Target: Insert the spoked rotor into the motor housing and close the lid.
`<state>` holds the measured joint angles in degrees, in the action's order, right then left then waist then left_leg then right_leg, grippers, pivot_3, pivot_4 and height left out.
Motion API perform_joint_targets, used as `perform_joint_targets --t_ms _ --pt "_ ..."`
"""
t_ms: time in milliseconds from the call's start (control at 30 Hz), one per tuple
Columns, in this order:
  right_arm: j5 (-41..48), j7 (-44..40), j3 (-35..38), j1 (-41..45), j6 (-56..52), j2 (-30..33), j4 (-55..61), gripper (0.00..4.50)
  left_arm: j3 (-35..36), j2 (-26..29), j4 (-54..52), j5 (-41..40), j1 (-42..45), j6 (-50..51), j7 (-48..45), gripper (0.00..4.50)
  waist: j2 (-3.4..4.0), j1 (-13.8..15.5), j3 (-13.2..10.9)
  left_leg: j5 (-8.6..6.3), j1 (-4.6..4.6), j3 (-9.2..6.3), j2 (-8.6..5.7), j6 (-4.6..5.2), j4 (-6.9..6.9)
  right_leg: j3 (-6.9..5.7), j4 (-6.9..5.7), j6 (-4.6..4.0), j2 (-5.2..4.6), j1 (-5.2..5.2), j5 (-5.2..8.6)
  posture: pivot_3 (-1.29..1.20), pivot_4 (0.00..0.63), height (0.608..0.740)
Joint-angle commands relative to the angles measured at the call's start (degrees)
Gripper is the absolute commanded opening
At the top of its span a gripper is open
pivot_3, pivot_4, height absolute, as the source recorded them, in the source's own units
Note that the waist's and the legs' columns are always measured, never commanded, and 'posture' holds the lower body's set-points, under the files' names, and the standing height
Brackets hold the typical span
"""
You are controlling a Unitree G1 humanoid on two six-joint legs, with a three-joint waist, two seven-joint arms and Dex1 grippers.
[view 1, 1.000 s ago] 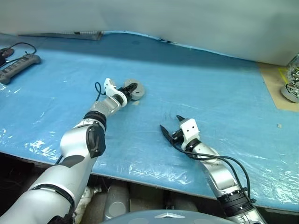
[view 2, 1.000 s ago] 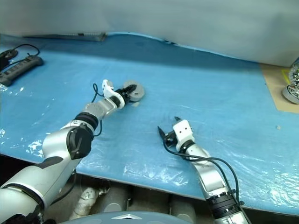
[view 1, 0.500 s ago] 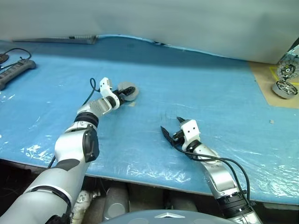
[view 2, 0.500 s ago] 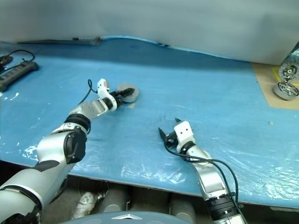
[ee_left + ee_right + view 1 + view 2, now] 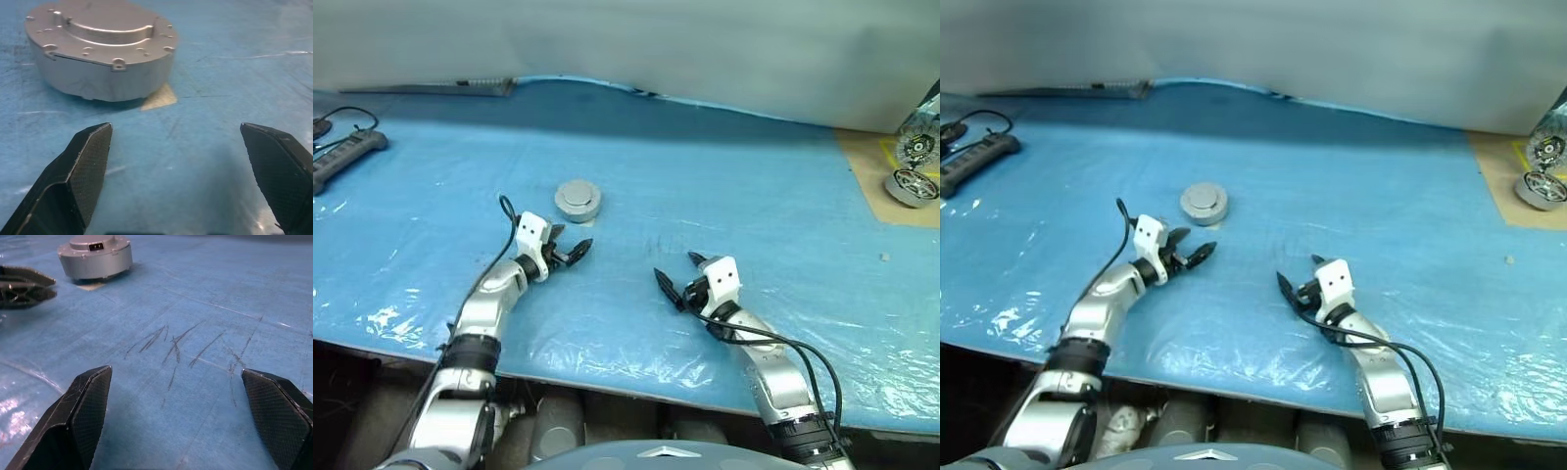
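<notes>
Left wrist view: motor housing point(image 5: 100, 49) sits flat, lid up; both tools spread, empty.

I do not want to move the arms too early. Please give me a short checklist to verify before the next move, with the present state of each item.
1. Lid seated on the motor housing: ok, it sits closed and flat on top.
2. Spoked rotor inside: cannot tell, the closed lid hides the inside.
3. Left gripper empty: ok, open, apart from the housing.
4. Right gripper empty: ok, open over the blue sheet.
5. Housing upright: ok, flat on the sheet.
</notes>
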<state>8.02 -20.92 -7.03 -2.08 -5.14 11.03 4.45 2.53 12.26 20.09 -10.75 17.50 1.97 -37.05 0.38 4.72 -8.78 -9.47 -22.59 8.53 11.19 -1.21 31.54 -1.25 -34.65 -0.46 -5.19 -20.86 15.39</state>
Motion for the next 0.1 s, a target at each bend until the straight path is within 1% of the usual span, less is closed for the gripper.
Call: perform_joint_targets --t_ms 33,100 --pt "0.40 0.51 0.31 -1.42 1.63 -0.92 3.22 4.50 -1.53 -0.22 -3.21 2.04 -2.57 -6.46 1.20 4.49 -0.01 -0.02 0.00 0.01 -0.11 0.00 0.00 0.01 0.02 -0.01 0.00 0.01 0.00 -0.09 0.00 0.00 0.150 0.740" --pt "0.02 0.53 0.13 -2.15 1.82 -1.17 3.68 4.50 -1.89 -0.68 -4.22 2.05 -3.82 -6.95 1.87 4.49 -0.01 -0.11 0.00 0.03 -0.29 0.00 0.02 0.00 0.05 -0.01 -0.01 0.03 0.03 -0.24 -0.02 0.00 0.150 0.740"
